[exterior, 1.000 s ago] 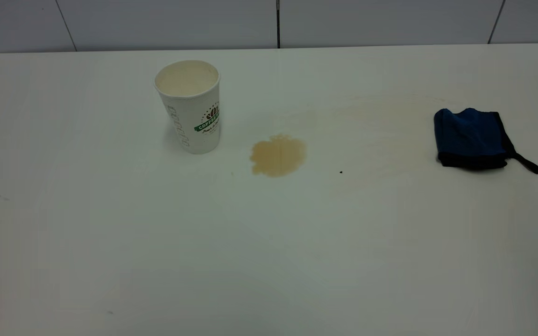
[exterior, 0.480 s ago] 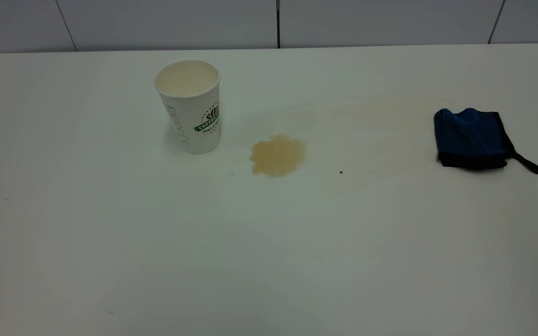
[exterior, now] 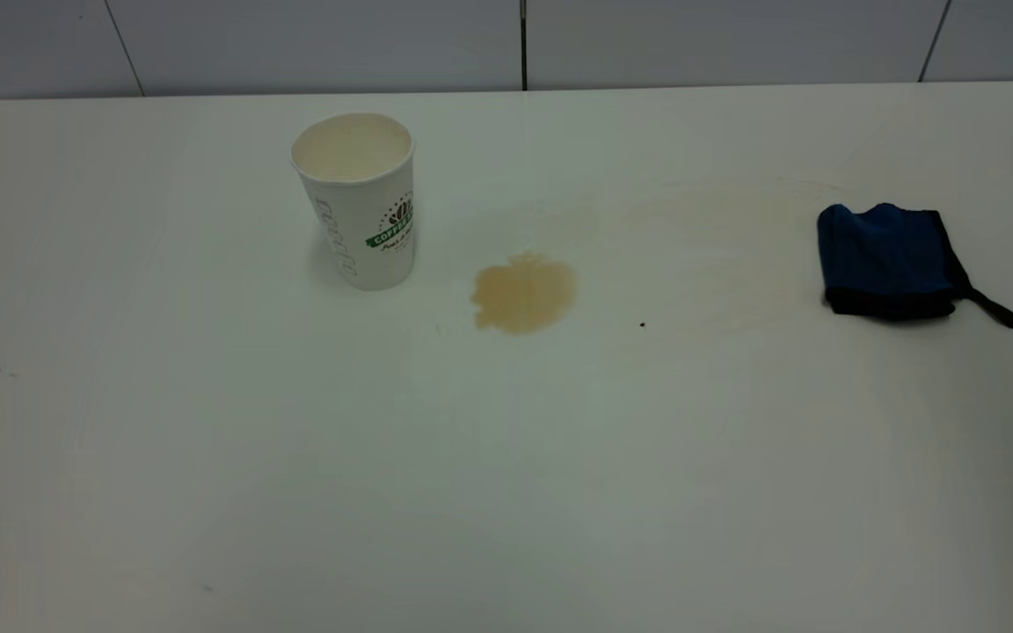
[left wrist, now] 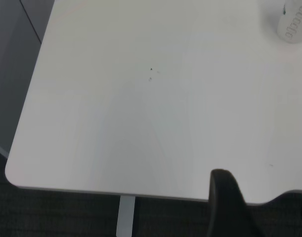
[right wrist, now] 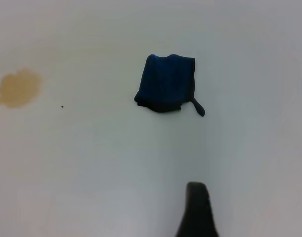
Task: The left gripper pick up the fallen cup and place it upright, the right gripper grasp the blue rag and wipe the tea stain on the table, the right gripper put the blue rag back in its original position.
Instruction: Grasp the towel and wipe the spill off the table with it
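Nothing on the table [exterior: 207, 457] has shifted since a second ago: cup, puddle and rag sit exactly where they were, and neither arm has entered the outside view.

Cup [exterior: 360, 200] stands upright toward the far left of the tabletop, mouth up, cream inside, no liquid visible in it. White dimpled paper wall, tapering to the base; green and brown logo faces right, grey lettering runs down the near side. Its lower part shows at the edge of the left wrist view [left wrist: 291, 23].

Tea stain [exterior: 523, 294] lies just right of the cup and a little nearer, not touching it. Light brown, roundish, ragged edge, flat on the smooth white surface. A faint tan smear [exterior: 717, 255] arcs from beyond it toward the rag. One dark speck [exterior: 642, 324] sits between stain and rag.

Blue rag [exterior: 889, 260] lies crumpled near the right edge, well apart from the stain; dark blue cloth, black edging, thin black strap trailing to the right. Nothing lies on it or in the way.

Left gripper [left wrist: 259, 207]: only black finger parts show at the table's near edge, over the dark floor; cannot tell how wide it stands. Right gripper [right wrist: 197, 210]: one black finger tip [right wrist: 196, 197] in sight above bare table, short of the rag, holding nothing visible; gap not readable
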Tool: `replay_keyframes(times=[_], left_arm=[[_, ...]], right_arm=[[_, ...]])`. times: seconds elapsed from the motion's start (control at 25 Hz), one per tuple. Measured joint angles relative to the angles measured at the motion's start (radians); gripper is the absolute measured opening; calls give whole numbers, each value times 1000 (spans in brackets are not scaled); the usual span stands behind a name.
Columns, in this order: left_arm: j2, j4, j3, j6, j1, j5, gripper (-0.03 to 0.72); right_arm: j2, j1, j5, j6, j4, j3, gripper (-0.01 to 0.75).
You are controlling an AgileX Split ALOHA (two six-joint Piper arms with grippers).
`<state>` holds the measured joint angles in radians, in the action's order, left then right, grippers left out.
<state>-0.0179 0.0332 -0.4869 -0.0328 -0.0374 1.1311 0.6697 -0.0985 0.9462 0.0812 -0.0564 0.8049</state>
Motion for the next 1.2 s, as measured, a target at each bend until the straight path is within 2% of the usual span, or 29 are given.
replay_keyframes(times=[0.08, 0.2, 0.44, 0.72, 1.04, 1.2], left_arm=[[0, 0, 0, 1, 0, 0, 400], [0, 0, 0, 1, 0, 0, 400], [0, 0, 0, 1, 0, 0, 400], [0, 0, 0, 1, 0, 0, 400], [0, 0, 0, 1, 0, 0, 400], [0, 0, 0, 1, 0, 0, 400]], right_arm=[[136, 0, -37, 34, -19, 55, 700], [345, 0, -57, 95, -58, 143, 725], [700, 0, -99, 217, -90, 282, 725], [1025, 0, -181, 289, -182, 356, 713], [1258, 56, -373, 299, -187, 374, 698], [1394, 60, -379, 281, -186, 453, 694]])
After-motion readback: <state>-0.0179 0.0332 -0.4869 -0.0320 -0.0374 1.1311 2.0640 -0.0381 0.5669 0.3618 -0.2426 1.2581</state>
